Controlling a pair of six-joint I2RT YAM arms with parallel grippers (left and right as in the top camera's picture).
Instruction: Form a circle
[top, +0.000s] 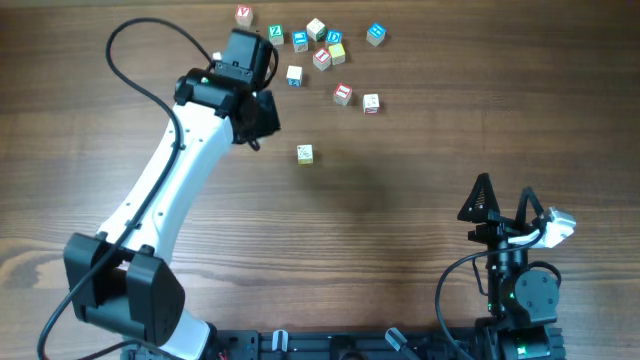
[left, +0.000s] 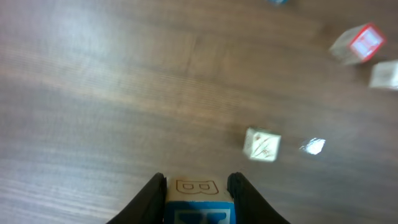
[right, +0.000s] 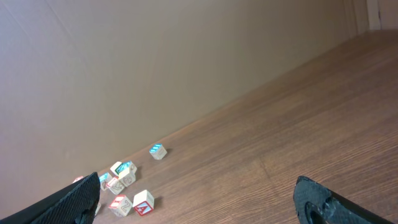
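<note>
Lot: letter cubes (top: 322, 58), lying scattered along the tabletop's (top: 400, 260) far edge.
I am gripping a blue B cube (left: 198, 193) in the left claw (left: 198, 185), near a lone cream cube (top: 304, 153); the right claw (top: 505, 187) is sitting wide apart by the near edge.

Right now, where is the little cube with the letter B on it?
In the left wrist view, bottom centre, the B cube sits clamped between the left fingers, with a lone cream cube nearest, up and right.
</note>
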